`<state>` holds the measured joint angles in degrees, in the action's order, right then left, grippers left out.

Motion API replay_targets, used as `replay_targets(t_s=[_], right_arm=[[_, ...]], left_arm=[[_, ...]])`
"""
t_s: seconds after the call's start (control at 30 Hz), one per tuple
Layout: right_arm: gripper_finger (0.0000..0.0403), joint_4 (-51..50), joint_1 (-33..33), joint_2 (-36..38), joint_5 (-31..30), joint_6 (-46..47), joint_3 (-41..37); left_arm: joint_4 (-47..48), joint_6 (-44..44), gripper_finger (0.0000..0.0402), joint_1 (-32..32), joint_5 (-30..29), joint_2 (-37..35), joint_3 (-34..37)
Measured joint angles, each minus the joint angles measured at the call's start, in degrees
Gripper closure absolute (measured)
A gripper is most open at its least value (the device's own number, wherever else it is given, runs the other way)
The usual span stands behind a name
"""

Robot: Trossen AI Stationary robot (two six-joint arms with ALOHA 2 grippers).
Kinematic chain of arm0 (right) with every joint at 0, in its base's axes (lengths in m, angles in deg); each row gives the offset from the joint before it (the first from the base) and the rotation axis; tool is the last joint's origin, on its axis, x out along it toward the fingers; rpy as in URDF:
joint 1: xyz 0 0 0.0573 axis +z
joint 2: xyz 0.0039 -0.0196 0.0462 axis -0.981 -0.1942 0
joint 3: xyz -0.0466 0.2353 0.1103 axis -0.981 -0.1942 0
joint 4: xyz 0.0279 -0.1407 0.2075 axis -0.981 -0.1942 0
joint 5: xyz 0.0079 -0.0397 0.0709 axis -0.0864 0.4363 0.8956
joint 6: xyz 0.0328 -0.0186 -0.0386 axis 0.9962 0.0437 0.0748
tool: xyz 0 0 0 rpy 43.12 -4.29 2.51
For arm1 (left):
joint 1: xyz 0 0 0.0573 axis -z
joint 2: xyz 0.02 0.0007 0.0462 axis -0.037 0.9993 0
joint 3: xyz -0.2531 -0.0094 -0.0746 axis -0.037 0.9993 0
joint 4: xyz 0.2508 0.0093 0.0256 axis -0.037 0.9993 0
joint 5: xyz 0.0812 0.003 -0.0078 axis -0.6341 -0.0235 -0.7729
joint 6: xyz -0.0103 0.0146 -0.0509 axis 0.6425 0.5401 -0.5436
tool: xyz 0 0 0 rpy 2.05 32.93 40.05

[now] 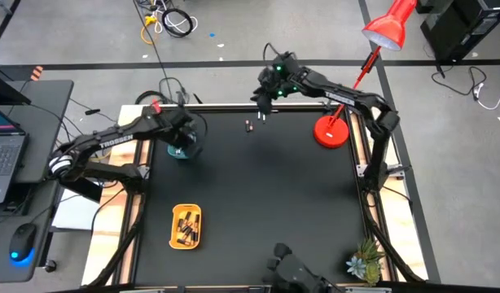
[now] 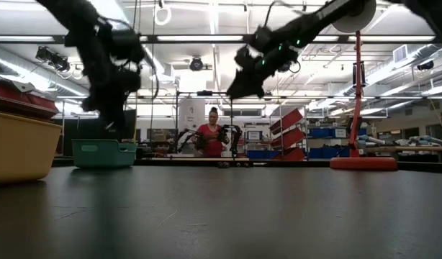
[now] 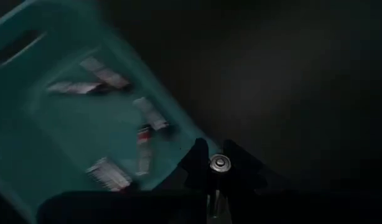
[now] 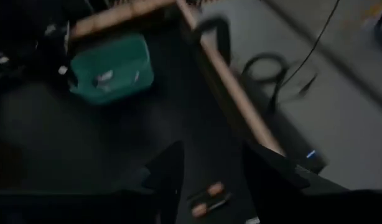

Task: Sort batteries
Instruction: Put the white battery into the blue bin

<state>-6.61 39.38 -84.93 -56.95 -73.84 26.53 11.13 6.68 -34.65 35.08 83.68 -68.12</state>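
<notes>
A teal tray (image 1: 186,151) stands near the table's far left and holds several whitish and reddish batteries (image 3: 107,124). My left gripper (image 1: 180,140) hovers just over this tray (image 3: 66,112), shut on one battery (image 3: 219,163). A yellow tray (image 1: 186,225) near the left front holds several dark batteries. Two reddish batteries (image 1: 248,126) lie on the table near the far edge. My right gripper (image 1: 264,102) hangs open above them, its fingers standing apart on either side of the pair (image 4: 206,194) in the right wrist view, well clear of the table in the low view (image 2: 242,72). My left gripper pinches one battery between its two fingertips (image 3: 194,165). The battery's silver end cap (image 3: 219,163) faces the wrist camera, so the battery points along the fingers. It is lifted clear, beside the teal tray's rim.
A red desk lamp stands with its round base (image 1: 331,132) at the table's far right. A small plant (image 1: 365,262) sits at the near right corner. A person (image 2: 210,138) is in the room beyond the far edge. The dark table top (image 1: 266,195) spreads between the trays and the lamp.
</notes>
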Motion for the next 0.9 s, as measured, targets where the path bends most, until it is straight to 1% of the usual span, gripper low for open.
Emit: replay_targets(t_s=[0.07,0.13,0.2,0.27,0.37,0.43,0.53,0.6,0.77,0.9], right_arm=[[0.0236,-1.07,-0.01,-1.84,1.79,1.87,-0.13],[0.0237,-1.19,0.35,-2.78,3.49,3.28,-0.13],[0.0237,-1.04,0.96,-2.9,3.5,3.31,-0.13],[0.0236,-0.64,1.71,-2.9,1.9,1.68,-0.11],[0.0237,-0.52,2.33,-2.9,0.49,-0.36,-0.11],[0.0237,-1.03,2.25,-2.9,0.49,-0.38,-0.07],[0.0233,-2.69,1.73,-3.85,0.08,-0.32,-0.02],[0.0232,-3.77,1.42,-5.22,-1.04,-1.18,-0.38],[0.0235,-9.29,-0.15,-7.98,-5.58,0.26,-0.63],[0.0237,-11.47,-3.14,-9.82,-5.91,5.45,-0.63]], left_arm=[[-1.12,-2.89,0.0372,0.0,-4.7,0.0,2.36],[-1.04,-5.25,0.0371,0.0,-8.08,-0.02,4.32],[-1.48,-6.82,0.0364,-0.02,-8.87,-0.01,6.06],[-2.79,-9.39,0.0349,0.01,-8.87,-0.02,7.6],[-2.21,-13.27,0.0314,0.02,-9.39,-0.02,8.49],[-2.14,-13.44,0.0288,0.0,-9.5,-0.02,8.38],[-2.15,-13.22,0.0255,0.02,-9.48,-0.02,7.14],[-2.17,-13.21,0.0242,0.02,-9.52,-0.02,5.77],[-2.53,-12.62,0.0236,0.03,-9.54,-0.18,0.5],[-2.74,-11.59,0.0239,0.17,-9.53,-0.2,-3.79]])
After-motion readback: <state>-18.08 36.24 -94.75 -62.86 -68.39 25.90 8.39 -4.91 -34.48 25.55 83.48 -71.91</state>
